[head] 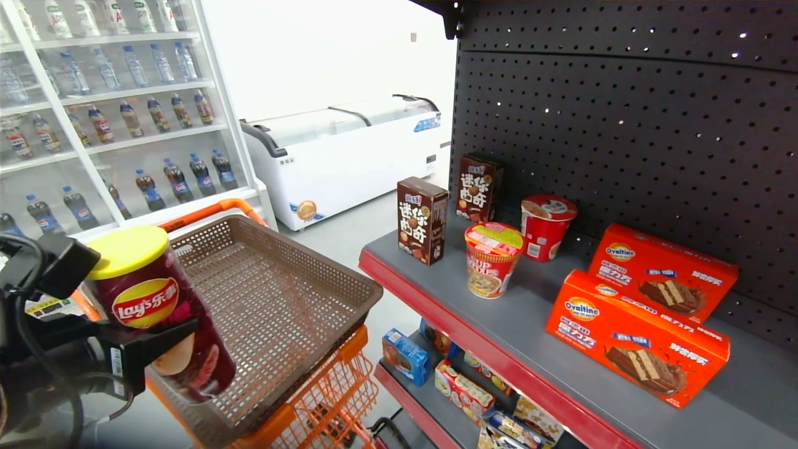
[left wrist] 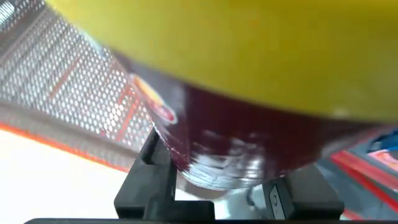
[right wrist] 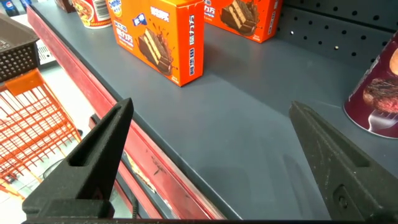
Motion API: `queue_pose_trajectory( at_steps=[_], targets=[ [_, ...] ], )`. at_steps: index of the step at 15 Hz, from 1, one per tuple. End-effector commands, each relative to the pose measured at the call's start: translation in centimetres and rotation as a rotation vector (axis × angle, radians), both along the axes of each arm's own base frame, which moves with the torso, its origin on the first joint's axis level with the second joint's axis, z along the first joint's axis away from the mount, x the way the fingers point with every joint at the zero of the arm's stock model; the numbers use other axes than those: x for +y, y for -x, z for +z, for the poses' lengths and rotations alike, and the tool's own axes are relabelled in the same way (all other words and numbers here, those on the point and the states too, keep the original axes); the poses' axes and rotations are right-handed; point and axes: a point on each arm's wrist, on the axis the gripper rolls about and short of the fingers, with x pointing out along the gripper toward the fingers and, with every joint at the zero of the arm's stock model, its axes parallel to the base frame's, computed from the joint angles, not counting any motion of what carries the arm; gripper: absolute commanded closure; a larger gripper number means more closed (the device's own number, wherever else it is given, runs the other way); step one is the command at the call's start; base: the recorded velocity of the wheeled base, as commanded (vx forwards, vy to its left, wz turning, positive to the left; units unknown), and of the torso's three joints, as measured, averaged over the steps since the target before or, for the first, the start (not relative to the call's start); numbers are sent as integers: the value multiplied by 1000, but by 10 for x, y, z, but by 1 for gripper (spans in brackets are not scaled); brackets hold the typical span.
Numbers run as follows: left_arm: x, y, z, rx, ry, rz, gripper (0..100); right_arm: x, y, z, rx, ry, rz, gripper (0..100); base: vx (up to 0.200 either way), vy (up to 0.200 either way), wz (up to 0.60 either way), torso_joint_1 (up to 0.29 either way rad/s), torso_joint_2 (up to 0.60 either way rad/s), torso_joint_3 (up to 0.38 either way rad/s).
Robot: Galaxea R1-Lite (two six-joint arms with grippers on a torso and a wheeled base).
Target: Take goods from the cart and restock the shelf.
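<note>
Clamping chips can, partly hidden: left gripper | right gripper: spread apart over shelf

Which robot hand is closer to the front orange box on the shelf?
Right. The right gripper hovers open over the shelf near the orange box; the left gripper holds a chips can at the cart.

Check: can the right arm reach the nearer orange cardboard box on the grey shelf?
Probably yes: the right gripper hangs open over bare grey shelf, with nothing between it and the orange cardboard box.
</note>
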Motion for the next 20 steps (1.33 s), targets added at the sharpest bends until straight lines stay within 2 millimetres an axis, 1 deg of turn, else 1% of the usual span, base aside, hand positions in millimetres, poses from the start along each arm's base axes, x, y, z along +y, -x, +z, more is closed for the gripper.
queue_pose_trajectory(
  at_steps=[1,3,5,8,12,13,17,20],
  targets=[
    [1,26,9,-61,20,7,100,0,0,0,-1,0,0,0,0,0,0,0,0,0],
    [2,58,3,-23,13,20,100,0,0,0,-1,0,0,0,0,0,0,0,0,0],
    [2,70,-7,-18,14,11,100,0,0,0,-1,0,0,0,0,0,0,0,0,0],
    [2,89,-8,-93,19,16,100,0,0,0,-1,0,0,0,0,0,0,0,0,0],
    [3,104,-7,-152,63,37,100,0,0,0,-1,0,1,0,0,0,0,0,0,0],
    [3,108,-11,-156,63,41,100,0,0,0,-1,0,0,0,0,0,0,0,0,0],
    [3,109,-10,-170,49,36,100,0,0,0,-1,0,1,0,0,0,0,0,0,0],
    [4,114,-15,-169,46,46,100,0,0,0,-1,0,1,0,0,0,0,0,0,0]
  ],
)
